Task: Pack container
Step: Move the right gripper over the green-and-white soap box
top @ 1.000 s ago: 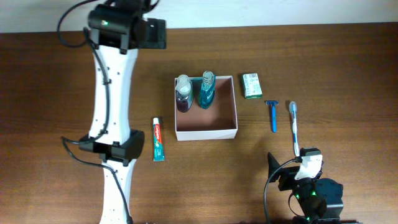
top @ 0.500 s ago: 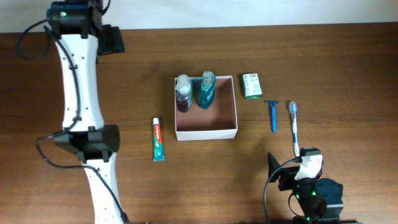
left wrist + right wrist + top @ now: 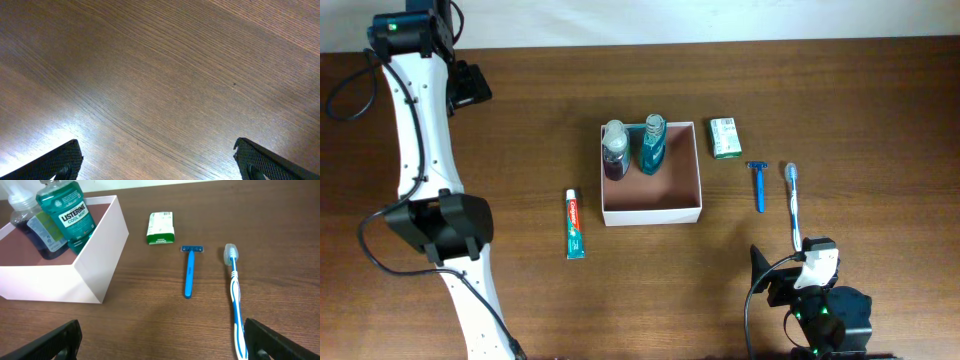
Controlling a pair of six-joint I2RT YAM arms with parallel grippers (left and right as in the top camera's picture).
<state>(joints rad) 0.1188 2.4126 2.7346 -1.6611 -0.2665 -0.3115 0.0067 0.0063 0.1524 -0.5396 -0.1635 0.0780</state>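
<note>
Right wrist view: one green plastic bottle [image 3: 65, 215], labelled "LISTERINE COOL MINT". One dark purple bottle with white cap [image 3: 30, 225], label unreadable. Both stand upright in the far left corner of the square white-walled container with reddish-brown floor [image 3: 95, 265], at mid-table.

Right of it:
- one green-and-white soap box [image 3: 161, 228], print too small to read
- one blue razor [image 3: 189, 270]
- one blue-and-white toothbrush [image 3: 235, 300]

Left of it: one green-and-red toothpaste tube [image 3: 574, 223], brand illegible.

Right gripper [image 3: 165, 345]: fingers wide apart, holding nothing. Left gripper [image 3: 157, 162]: fingers wide apart above bare brown wooden table [image 3: 160, 75], touching nothing.
</note>
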